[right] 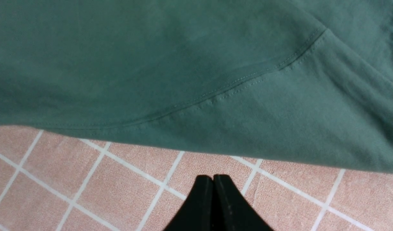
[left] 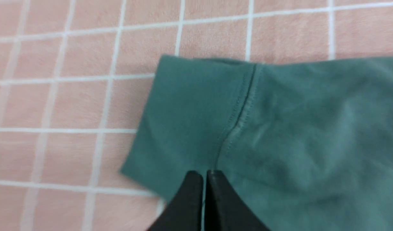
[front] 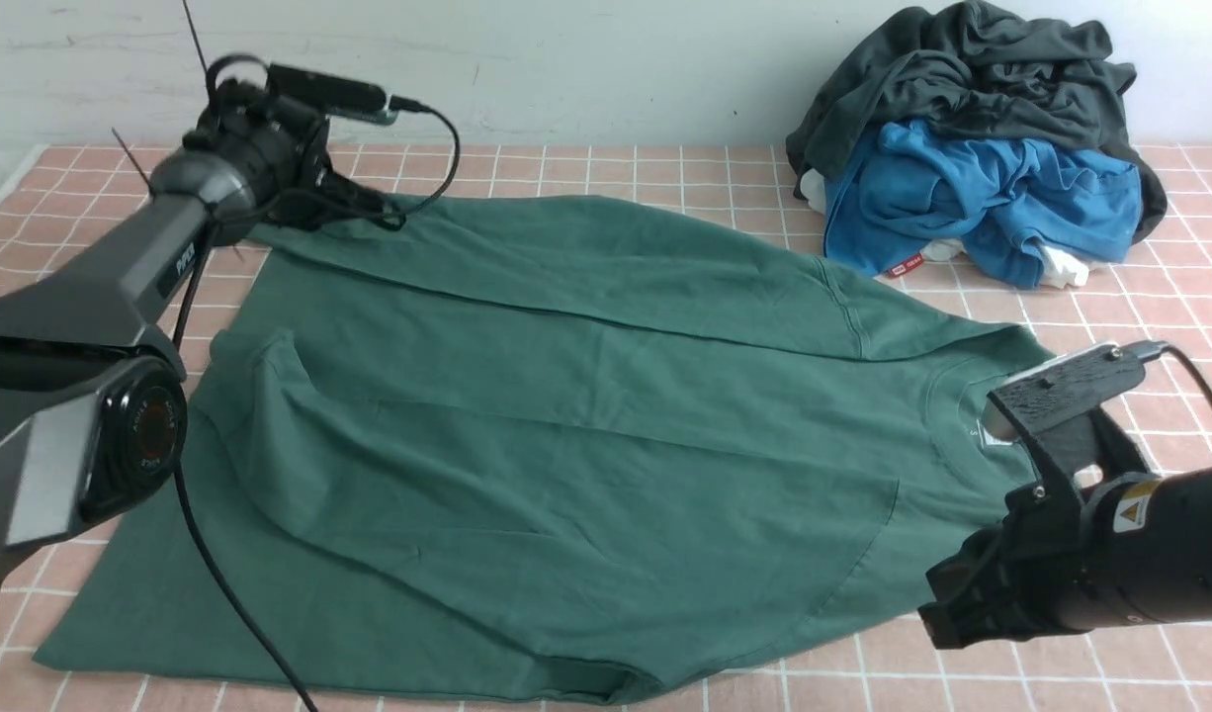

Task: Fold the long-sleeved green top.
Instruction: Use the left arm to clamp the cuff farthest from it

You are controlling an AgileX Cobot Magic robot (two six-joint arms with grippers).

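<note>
The green long-sleeved top [front: 566,415] lies spread on the pink tiled cloth, neck and white label [front: 996,435] to the right, hem to the left. Its far sleeve is folded across the body along the back edge. My left gripper [front: 369,206] is shut and sits over that sleeve's cuff at the back left. In the left wrist view its tips [left: 205,173] are above the cuff seam [left: 241,112], and no cloth shows between them. My right gripper [front: 937,613] is shut and empty. It [right: 213,176] hovers over bare cloth just off the top's near shoulder edge [right: 215,128].
A pile of clothes sits at the back right: a dark grey garment [front: 972,69] on top of a blue one [front: 982,198], with some white cloth [front: 1061,265] under them. A white wall runs along the back. The pink tiled cloth [front: 962,672] covers the table.
</note>
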